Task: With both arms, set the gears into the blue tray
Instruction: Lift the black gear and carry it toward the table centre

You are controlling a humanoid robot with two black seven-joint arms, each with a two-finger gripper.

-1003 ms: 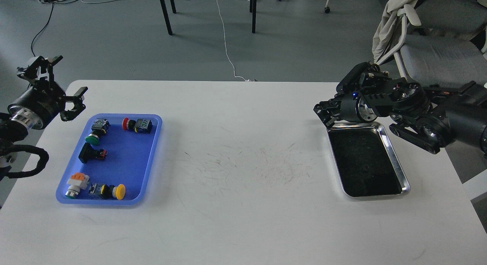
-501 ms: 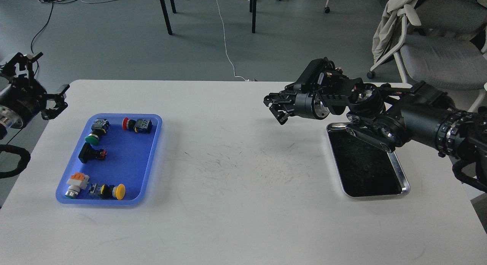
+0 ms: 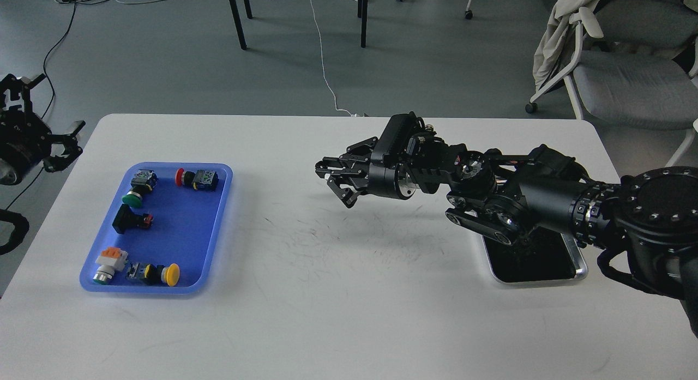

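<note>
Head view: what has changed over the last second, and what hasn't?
The right end effector swept left from above the steel tray to over the table middle, toward the blue tray; whether it carries a gear is unclear. The left end effector drew back left, off the table. Both trays and the push-button switches stayed put.

The right arm [image 3: 545,205] is black and thick, built from round parts. One fat ring near the edge has small bolts all around it. A shiny silver ring sits at the wrist. Its gripper [image 3: 337,184] is a black claw with thin fingers. The left arm [image 3: 13,156] is black too, with a black claw [image 3: 38,118] and a looping black cable [image 3: 13,235].
</note>
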